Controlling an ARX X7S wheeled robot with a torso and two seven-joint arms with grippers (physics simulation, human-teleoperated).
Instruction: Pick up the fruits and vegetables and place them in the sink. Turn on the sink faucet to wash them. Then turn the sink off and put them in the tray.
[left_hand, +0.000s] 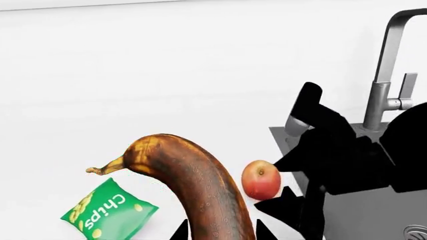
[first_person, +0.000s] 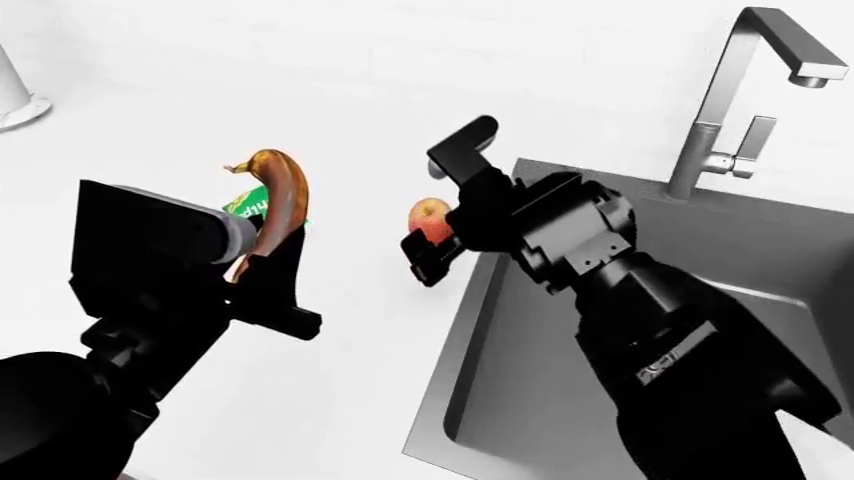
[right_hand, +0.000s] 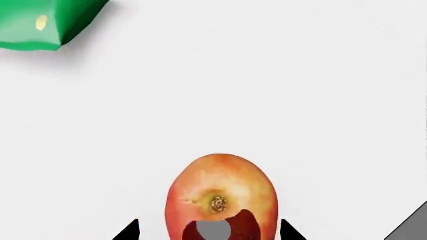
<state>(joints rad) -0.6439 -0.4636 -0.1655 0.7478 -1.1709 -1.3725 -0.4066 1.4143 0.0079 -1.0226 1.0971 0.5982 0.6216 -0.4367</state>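
My left gripper (left_hand: 220, 232) is shut on the brown overripe banana (left_hand: 193, 175), which it holds stem-up above the white counter; the head view shows the same banana (first_person: 276, 200) in the left gripper (first_person: 267, 265). The red-and-yellow apple (right_hand: 221, 195) sits on the counter just left of the sink's edge, between the spread fingers of my open right gripper (right_hand: 210, 232), with a gap on each side. In the head view the apple (first_person: 427, 213) is partly hidden by the right gripper (first_person: 445, 205). The dark grey sink (first_person: 747, 270) and its silver faucet (first_person: 721, 100) are at right. The tray is out of view.
A green chips bag (left_hand: 110, 215) lies on the counter behind the banana and shows again as the chips bag (right_hand: 47, 22) beyond the apple. A round drain (left_hand: 417, 232) shows in the sink bottom. A white cylinder base (first_person: 16, 95) stands at the far left.
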